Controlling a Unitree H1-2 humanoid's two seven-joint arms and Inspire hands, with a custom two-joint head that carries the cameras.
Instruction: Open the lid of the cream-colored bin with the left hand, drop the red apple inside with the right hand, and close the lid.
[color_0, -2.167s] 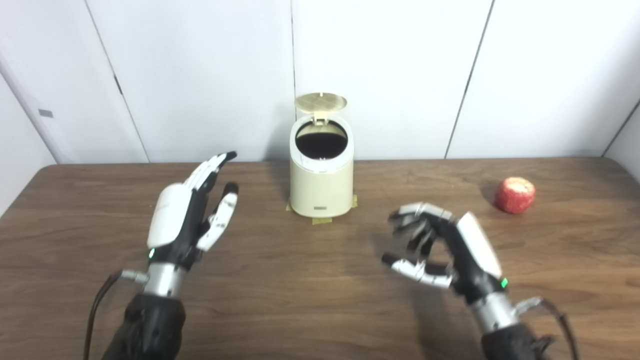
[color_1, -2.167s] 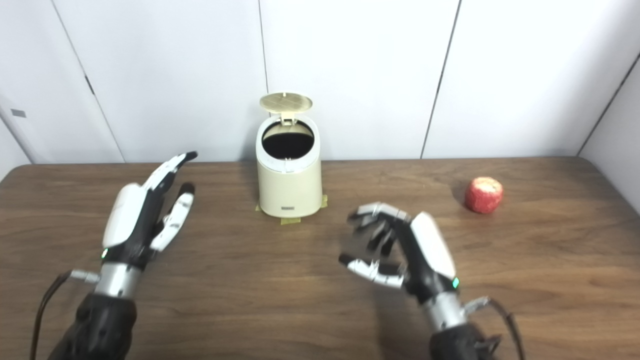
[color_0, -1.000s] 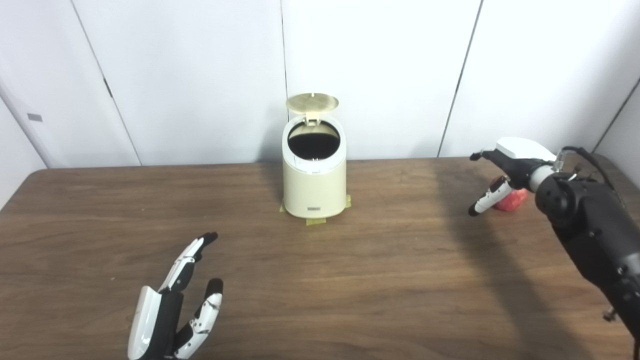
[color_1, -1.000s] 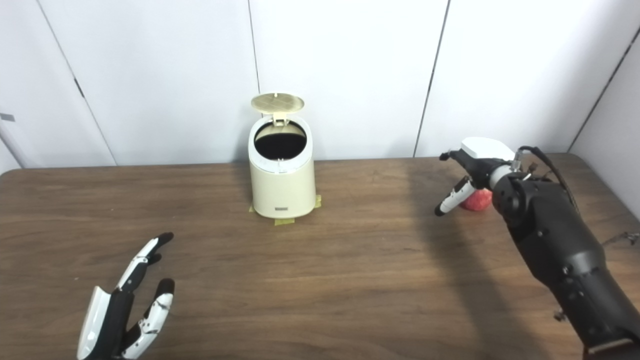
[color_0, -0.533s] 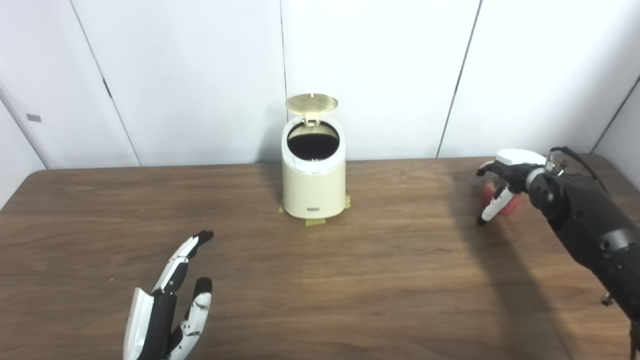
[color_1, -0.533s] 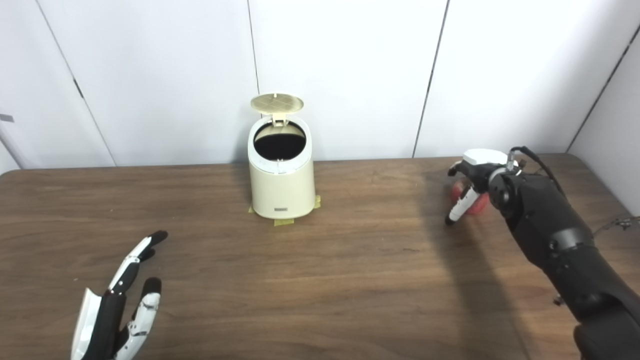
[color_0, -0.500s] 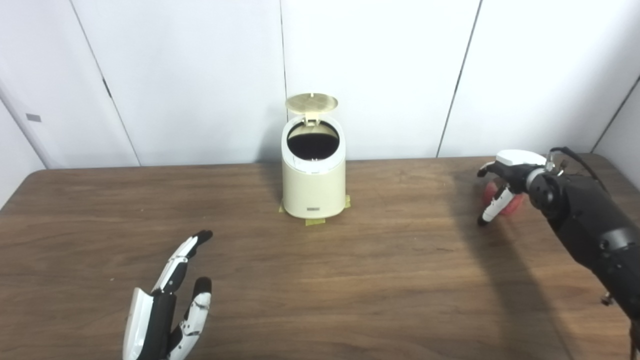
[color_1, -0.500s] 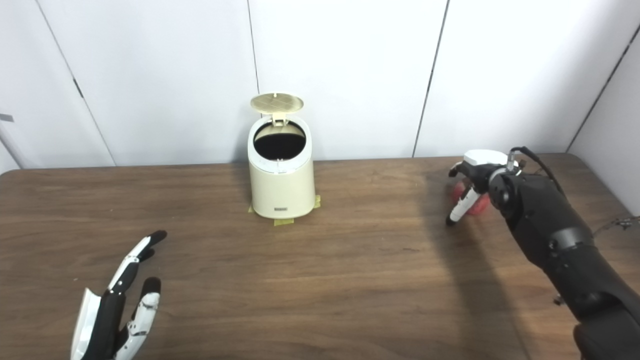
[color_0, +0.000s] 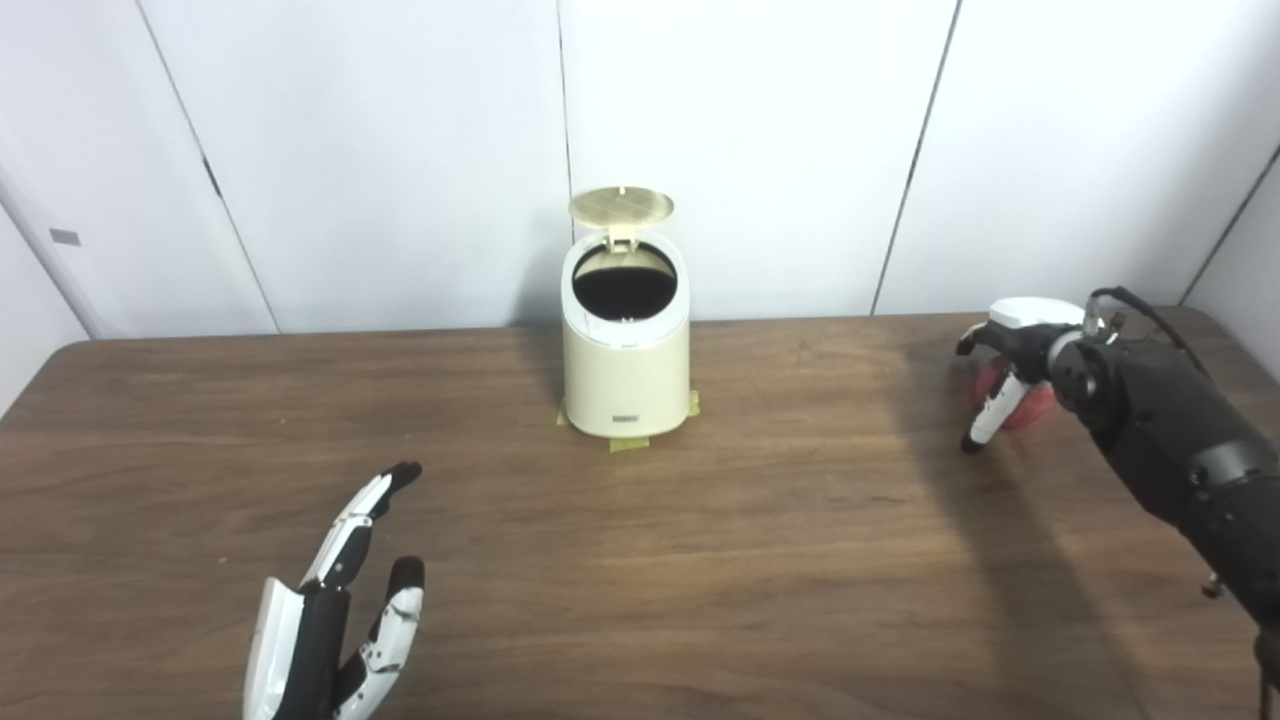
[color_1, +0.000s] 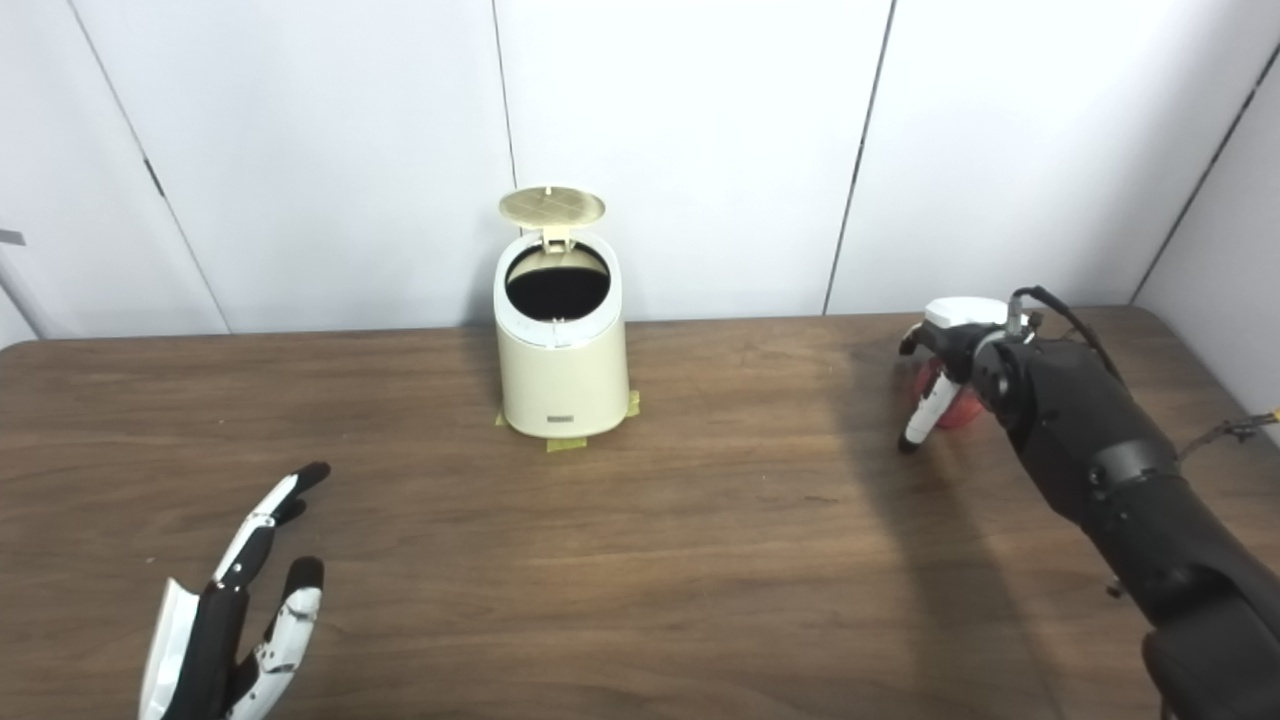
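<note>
Your right hand cupped over the red apple, grip unclear, left hand spread and holding nothing, bin lid up

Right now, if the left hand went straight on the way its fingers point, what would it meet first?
Probably nothing: the left hand points up and slightly right over bare table, seemingly passing left of the bin, though depth is unclear.

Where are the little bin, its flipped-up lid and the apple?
bin (color_0: 625, 375), left eye view, front wall.
lid (color_0: 621, 206), left eye view, underside.
apple (color_0: 1030, 408), left eye view, red patch beside the right hand.
</note>
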